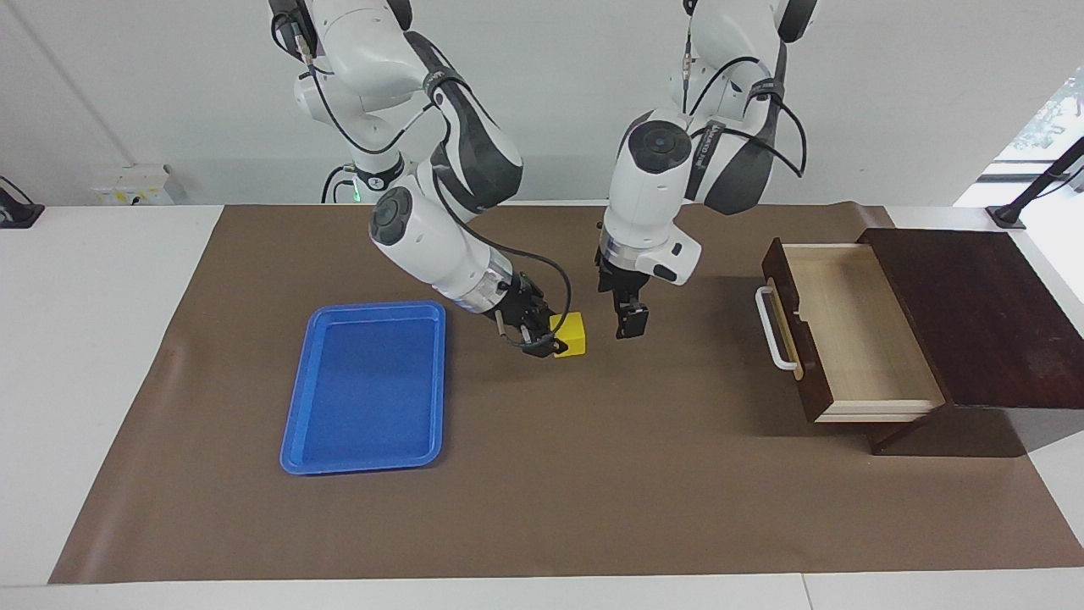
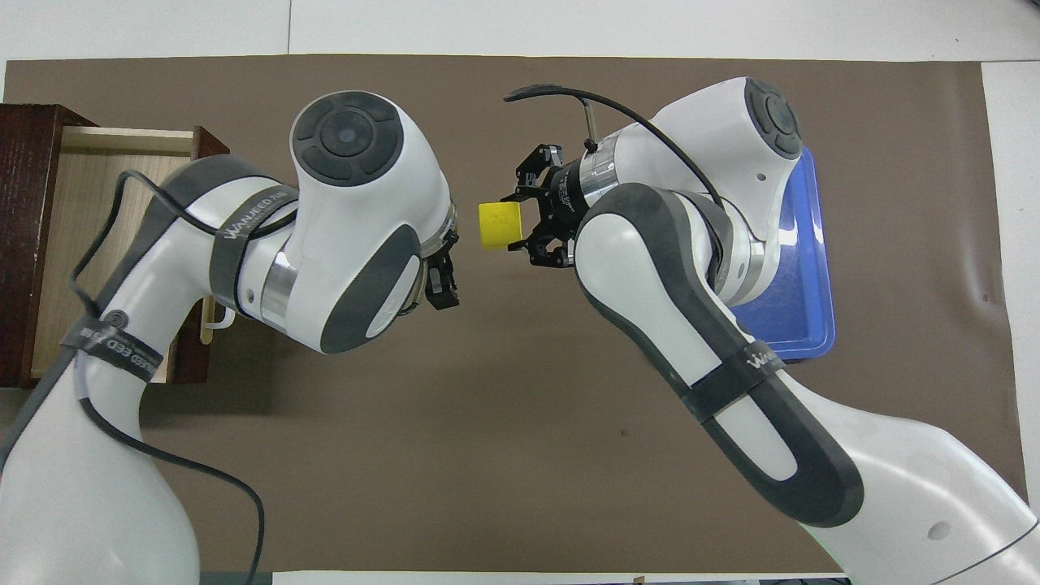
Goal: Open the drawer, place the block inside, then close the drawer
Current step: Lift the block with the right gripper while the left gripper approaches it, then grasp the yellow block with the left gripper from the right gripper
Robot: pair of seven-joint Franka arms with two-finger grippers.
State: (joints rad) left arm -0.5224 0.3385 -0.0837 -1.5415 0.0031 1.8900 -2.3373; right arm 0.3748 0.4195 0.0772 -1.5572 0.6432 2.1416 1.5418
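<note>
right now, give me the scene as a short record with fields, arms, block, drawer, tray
right gripper: shut on the yellow block, over the brown mat mid-table
yellow block: held in the air between the blue tray and the drawer
left gripper: open, empty, over the mat beside the block
drawer: pulled open, pale inside, nothing in it, at the left arm's end
drawer handle: white bar, untouched
blue tray: on the mat at the right arm's end, nothing in it
brown mat: covers the table
stage: block not yet in the drawer
</note>
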